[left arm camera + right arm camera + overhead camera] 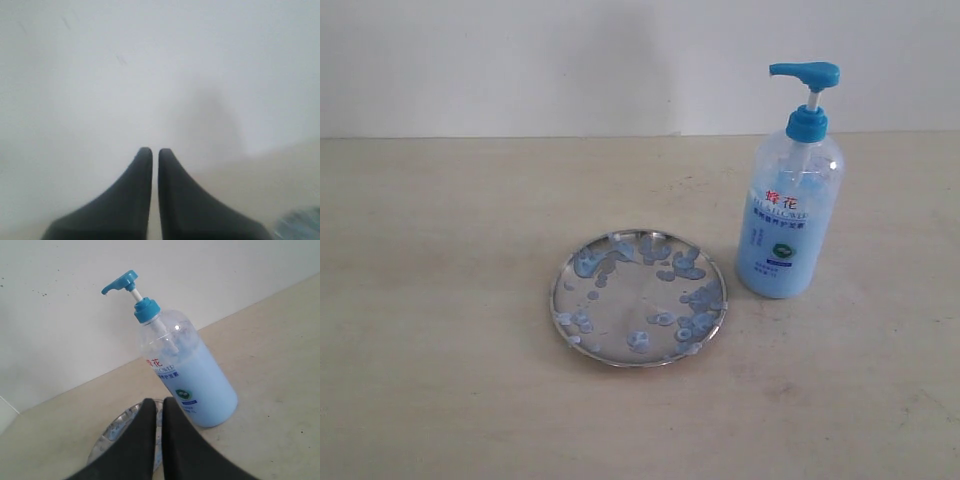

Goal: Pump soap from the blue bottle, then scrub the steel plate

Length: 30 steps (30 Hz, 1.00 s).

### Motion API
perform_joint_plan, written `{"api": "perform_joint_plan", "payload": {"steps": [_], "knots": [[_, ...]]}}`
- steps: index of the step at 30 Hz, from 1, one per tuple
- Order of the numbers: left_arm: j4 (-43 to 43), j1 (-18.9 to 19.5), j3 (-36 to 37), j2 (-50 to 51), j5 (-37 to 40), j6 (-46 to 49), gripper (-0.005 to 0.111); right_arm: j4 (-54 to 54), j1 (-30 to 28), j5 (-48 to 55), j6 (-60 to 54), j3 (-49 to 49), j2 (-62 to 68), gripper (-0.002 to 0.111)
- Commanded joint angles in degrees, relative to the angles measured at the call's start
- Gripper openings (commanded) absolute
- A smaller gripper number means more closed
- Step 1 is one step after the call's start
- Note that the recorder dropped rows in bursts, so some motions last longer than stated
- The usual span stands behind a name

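The blue bottle stands upright on the table, its bright blue pump head pointing left, to the right of the steel plate. Pale blue soap blobs dot the plate. Neither arm shows in the exterior view. In the right wrist view my right gripper is shut and empty, held back from the plate and short of the bottle. My left gripper is shut and empty, facing a blurred pale wall; a blurred bit of the plate shows at the corner.
The pale wooden table runs back to a white wall. Nothing else lies on the table in these views.
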Motion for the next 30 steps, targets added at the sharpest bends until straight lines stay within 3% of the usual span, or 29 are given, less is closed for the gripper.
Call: {"api": "perform_joint_plan", "payload": {"steps": [1,3,5,6,9,12,15,19,22,25,28,30], "knots": [[23.9,13.6,-0.4,-6.0,-6.8,-8.2,0.004,-0.3,-0.2,-0.2,-0.2,0.0,-0.3,0.000],[37.2,22.2,-0.4,-10.0,-4.6,-22.4,0.004,-0.3,-0.2,-0.2,-0.2,0.0,-0.3,0.000],[48.7,27.1,-0.4,-13.5,-0.9,-37.8,0.004,-0.3,-0.2,-0.2,-0.2,0.0,-0.3,0.000],[54.4,29.4,-0.4,-15.5,3.1,-50.4,0.004,-0.3,-0.2,-0.2,-0.2,0.0,-0.3,0.000],[70.5,32.9,0.0,-21.1,16.0,-76.3,0.004,-0.3,-0.2,-0.2,-0.2,0.0,-0.3,0.000],[76.4,33.2,0.5,-21.5,26.6,-91.9,0.004,-0.3,-0.2,-0.2,-0.2,0.0,-0.3,0.000],[76.4,31.8,0.5,-21.5,38.6,-92.1,0.004,-0.3,-0.2,-0.2,-0.2,0.0,-0.3,0.000],[71.7,29.9,0.5,-21.5,44.6,-92.3,0.004,-0.3,-0.2,-0.2,-0.2,0.0,-0.3,0.000],[67.4,29.8,0.5,-21.5,40.8,-92.3,0.004,-0.3,-0.2,-0.2,-0.2,0.0,-0.3,0.000],[64.0,29.8,0.5,-21.5,32.1,-92.3,0.004,-0.3,-0.2,-0.2,-0.2,0.0,-0.3,0.000],[63.7,29.8,0.5,-21.5,22.9,-92.3,0.004,-0.3,-0.2,-0.2,-0.2,0.0,-0.3,0.000],[63.7,29.8,0.5,-21.5,21.7,-90.9,0.004,-0.3,-0.2,-0.2,-0.2,0.0,-0.3,0.000]]}}
